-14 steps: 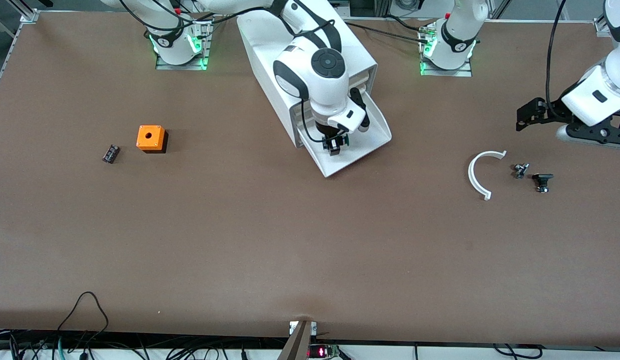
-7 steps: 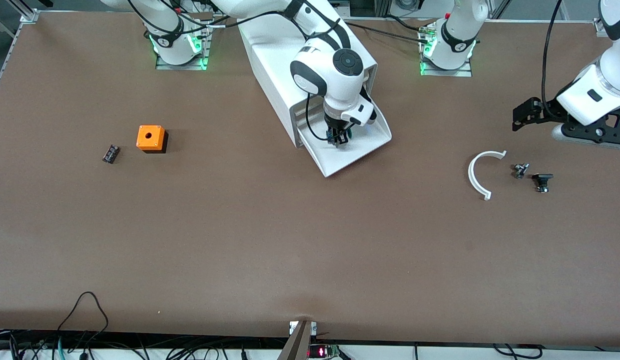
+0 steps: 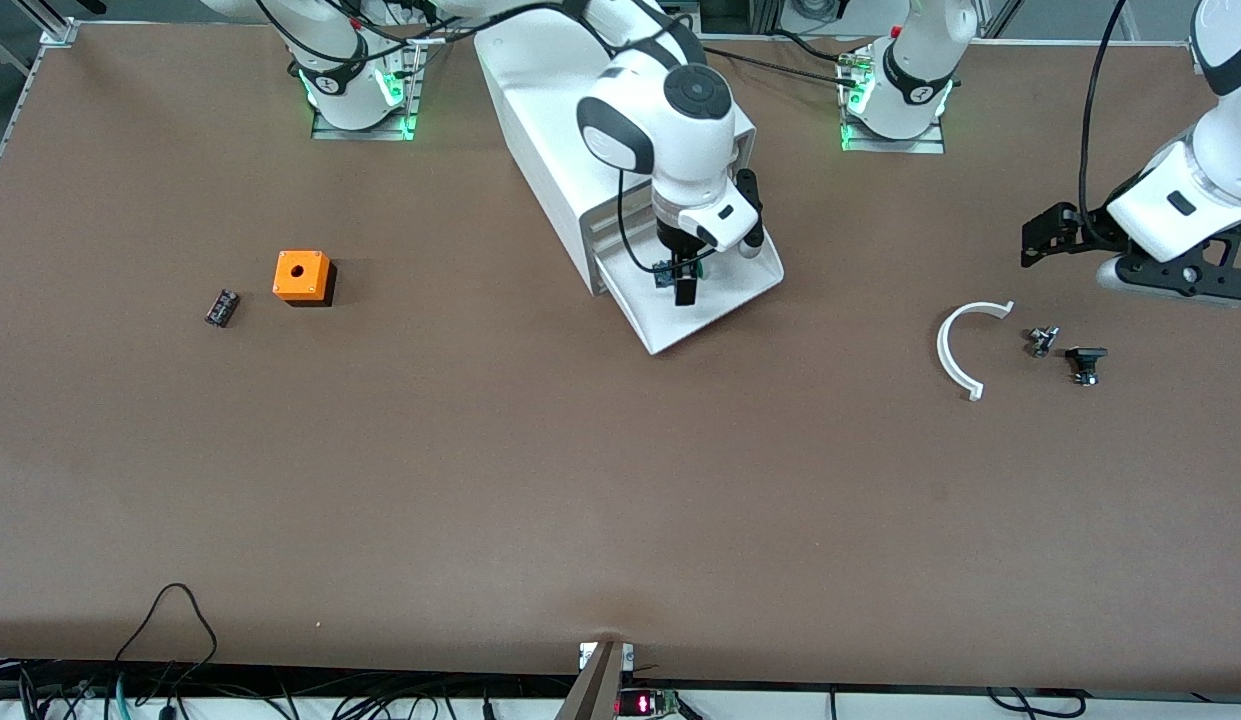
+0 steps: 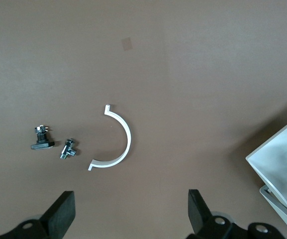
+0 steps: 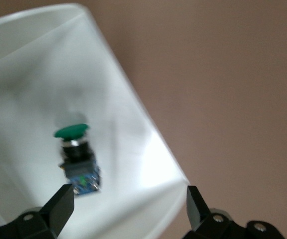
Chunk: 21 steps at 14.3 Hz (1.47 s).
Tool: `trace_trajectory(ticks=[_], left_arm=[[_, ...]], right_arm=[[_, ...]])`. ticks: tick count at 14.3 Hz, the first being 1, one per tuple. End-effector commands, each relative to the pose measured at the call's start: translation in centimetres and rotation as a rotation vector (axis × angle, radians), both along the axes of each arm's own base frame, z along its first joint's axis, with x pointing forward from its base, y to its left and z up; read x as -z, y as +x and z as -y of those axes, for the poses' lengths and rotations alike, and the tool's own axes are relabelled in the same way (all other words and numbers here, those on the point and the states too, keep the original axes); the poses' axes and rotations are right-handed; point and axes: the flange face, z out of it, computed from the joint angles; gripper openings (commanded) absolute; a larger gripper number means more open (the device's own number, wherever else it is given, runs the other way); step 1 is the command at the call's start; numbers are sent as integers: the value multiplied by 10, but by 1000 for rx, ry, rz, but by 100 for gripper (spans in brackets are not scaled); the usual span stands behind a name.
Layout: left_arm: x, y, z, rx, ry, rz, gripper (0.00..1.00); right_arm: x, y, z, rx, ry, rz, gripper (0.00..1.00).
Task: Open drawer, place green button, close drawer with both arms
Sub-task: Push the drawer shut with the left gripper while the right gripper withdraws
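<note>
No text, label, brand, number or sign can be read in any view. The only near-candidates are small dark marks on the collars of the two arm bases [image 3: 338, 85] [image 3: 915, 93] at the top of the front view, too small to make out.

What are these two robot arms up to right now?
The bottom drawer of the white cabinet is pulled open, and the green-capped button lies inside it. The right gripper hangs open just above the button. The left gripper waits, open, over the table near a white curved piece and two small parts. The drawer has not been closed yet.
</note>
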Motion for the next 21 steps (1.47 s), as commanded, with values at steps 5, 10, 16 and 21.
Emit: trace_trajectory(ticks=[5, 10, 16, 21], left_arm=[[101, 44, 55, -141, -175, 44, 100], [218, 42, 140, -290, -202, 108, 100], [302, -4, 250, -483, -193, 43, 100], [336, -60, 291, -446, -142, -44, 100]], right_arm=[[-119, 112, 142, 398, 124, 62, 100], [-124, 163, 273, 781, 103, 18, 100], [-94, 182, 377, 1372, 44, 8, 100], [-136, 172, 527, 1724, 12, -33, 100]])
